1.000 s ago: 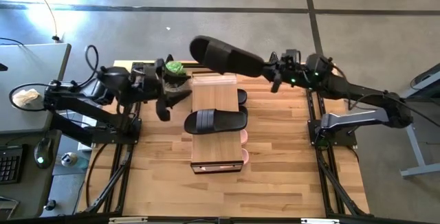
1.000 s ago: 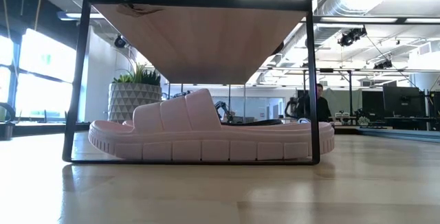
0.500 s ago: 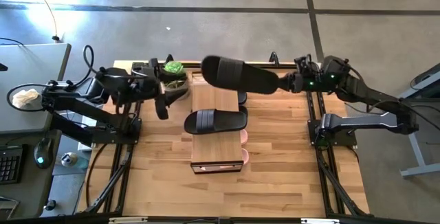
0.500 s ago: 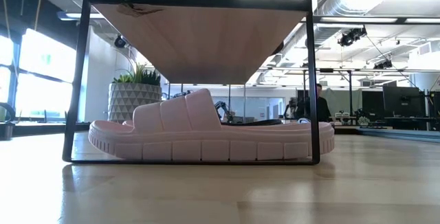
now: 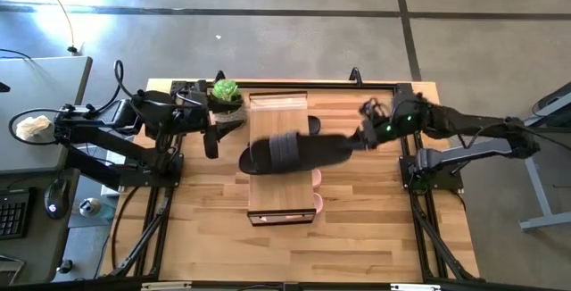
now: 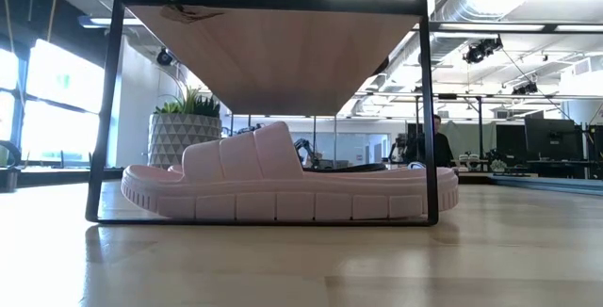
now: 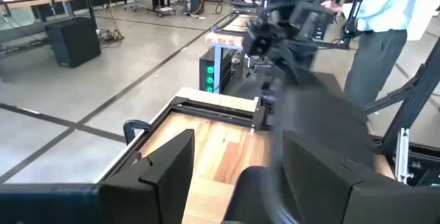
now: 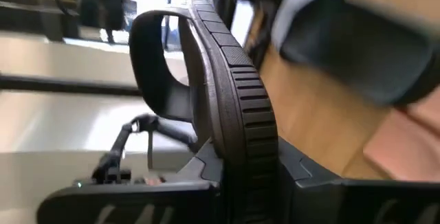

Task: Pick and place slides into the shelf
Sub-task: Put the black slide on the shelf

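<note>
Holding: right gripper (image 5: 364,137) is clamped narrow on the end of a black slide (image 5: 299,151), which hangs blurred over the middle of the shelf (image 5: 278,108).
Shelf edges: the plank top runs near to far at table centre; its far half lies bare, and its near end is bare too.
Slide on top: a second black slide lies on the plank under the held one, its edge showing from above.
Lower tier: pink slide (image 6: 283,183) sits on the table under the plank; from above only its pale edge shows past the shelf's right side.
Left gripper (image 5: 212,139): waits left of the shelf, fingers half open, nothing between them.
Open room: bare table (image 5: 375,228) lies near and right of the shelf; a potted plant (image 5: 226,93) crowds the far-left corner.
Right wrist view only: ribbed sole edge and strap of the held slide, pinched between the fingers (image 8: 137,200).
Left wrist view only: a person stands beyond the table's right side.
Low view only: black frame posts (image 6: 427,100) carry the plank above the pink slide.
</note>
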Robot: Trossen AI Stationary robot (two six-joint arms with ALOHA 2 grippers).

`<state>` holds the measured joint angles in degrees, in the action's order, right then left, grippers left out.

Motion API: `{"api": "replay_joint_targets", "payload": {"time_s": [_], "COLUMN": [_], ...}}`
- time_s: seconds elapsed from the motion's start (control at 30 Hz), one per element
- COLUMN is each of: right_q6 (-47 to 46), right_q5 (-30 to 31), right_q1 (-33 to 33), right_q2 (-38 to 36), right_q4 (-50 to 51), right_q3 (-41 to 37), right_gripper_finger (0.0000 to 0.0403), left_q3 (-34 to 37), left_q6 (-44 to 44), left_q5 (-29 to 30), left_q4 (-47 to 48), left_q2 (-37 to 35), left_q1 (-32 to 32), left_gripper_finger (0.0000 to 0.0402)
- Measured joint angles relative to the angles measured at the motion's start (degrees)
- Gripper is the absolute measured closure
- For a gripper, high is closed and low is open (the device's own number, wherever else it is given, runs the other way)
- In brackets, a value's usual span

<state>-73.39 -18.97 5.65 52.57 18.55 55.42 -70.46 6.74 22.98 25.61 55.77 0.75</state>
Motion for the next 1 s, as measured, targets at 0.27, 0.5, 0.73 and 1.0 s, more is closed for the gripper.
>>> {"api": "replay_joint_targets", "payload": {"time_s": [0.27,0.5,0.73,1.0], "right_q6": [-7.9,-10.7,-12.3,-12.1], "right_q5": [8.3,15.9,17.7,18.9], "right_q1": [-12.4,-18.4,-20.8,-20.1], "right_q2": [5.3,11.0,17.8,22.4], "right_q4": [0.8,-2.6,-9.6,-12.6], "right_q3": [0.0,0.0,0.0,0.0], "right_gripper_finger": [0.0365,0.0368,0.0367,0.0368], "left_q3": [0.0,0.0,0.0,0.0], "left_q6": [-0.3,-0.4,-0.3,0.9], "left_q5": [2.0,2.1,2.0,1.9], "left_q4": [0.0,0.1,1.5,3.4], "left_q2": [0.0,0.0,0.0,0.0], "left_q1": [0.0,0.0,0.0,0.0], "left_gripper_finger": [0.0202,0.0202,0.0202,0.0202]}}
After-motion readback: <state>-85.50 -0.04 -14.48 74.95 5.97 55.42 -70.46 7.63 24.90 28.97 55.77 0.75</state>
